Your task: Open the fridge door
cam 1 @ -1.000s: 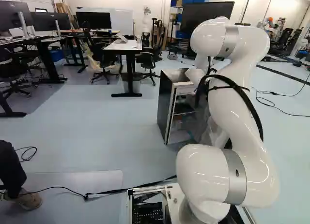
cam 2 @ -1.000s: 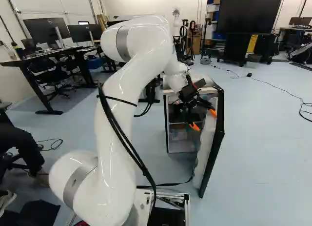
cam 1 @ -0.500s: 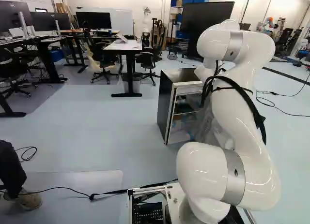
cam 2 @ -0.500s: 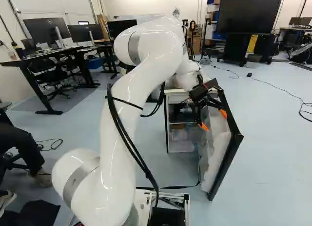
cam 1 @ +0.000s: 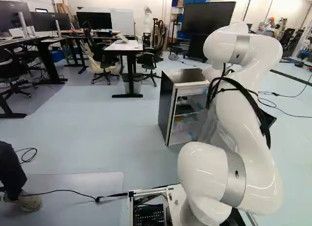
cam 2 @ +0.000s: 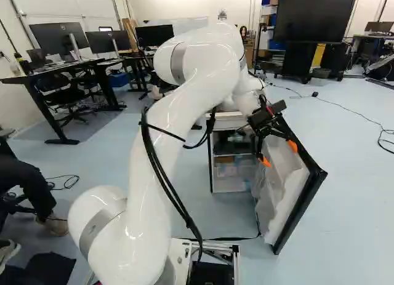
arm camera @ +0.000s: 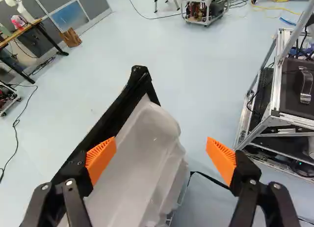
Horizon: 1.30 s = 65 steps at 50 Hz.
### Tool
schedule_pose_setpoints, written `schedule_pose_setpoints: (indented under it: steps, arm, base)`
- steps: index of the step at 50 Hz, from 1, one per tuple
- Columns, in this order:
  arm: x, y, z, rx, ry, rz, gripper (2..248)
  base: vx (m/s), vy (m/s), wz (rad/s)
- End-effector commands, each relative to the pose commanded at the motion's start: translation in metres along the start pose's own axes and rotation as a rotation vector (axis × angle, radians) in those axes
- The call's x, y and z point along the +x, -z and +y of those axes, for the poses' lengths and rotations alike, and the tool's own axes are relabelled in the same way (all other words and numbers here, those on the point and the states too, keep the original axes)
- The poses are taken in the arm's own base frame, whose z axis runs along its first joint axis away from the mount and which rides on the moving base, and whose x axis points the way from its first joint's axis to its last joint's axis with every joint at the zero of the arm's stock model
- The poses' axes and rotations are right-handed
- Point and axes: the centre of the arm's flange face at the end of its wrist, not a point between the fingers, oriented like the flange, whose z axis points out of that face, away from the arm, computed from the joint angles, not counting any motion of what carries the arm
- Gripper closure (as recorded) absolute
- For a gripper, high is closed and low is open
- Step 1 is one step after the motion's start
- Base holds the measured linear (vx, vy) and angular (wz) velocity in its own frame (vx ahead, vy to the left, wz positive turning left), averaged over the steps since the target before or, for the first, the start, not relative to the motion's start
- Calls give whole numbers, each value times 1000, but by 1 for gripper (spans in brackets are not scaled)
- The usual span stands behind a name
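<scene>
My fingers point(cam 2: 293, 146) stood wide apart, gripping nothing, near the pale inner side of the fridge door point(cam 2: 284, 189), which stood open.

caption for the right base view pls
Fridge door standing wide open, the robot's open gripper by its white inner side.

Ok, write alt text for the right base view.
A small fridge stands with its door swung wide open, a white robot arm holding its black, orange-padded hand by the door's inner side. Behind are desks with monitors and a large dark screen.
</scene>
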Motion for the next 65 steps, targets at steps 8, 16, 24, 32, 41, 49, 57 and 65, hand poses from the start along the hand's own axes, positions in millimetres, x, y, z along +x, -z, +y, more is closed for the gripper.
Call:
schedule_pose_setpoints:
  steps: [8,16,24,32,41,49,57,65]
  arm:
    - [2,0,14,22,33,19,3]
    - [3,4,30,59,74,38,3]
    - [2,10,46,106,117,56,3]
    - [2,16,63,157,160,73,3]
    - [1,24,81,216,208,90,3]
    - [1,31,98,271,251,105,3]
    - [1,37,115,327,294,119,3]
    - [2,44,132,384,336,131,3]
  base:
    - [0,0,0]
    - [0,0,0]
    - [0,0,0]
    - [0,0,0]
    - [0,0,0]
    - [0,0,0]
    - [0,0,0]
    - [0,0,0]
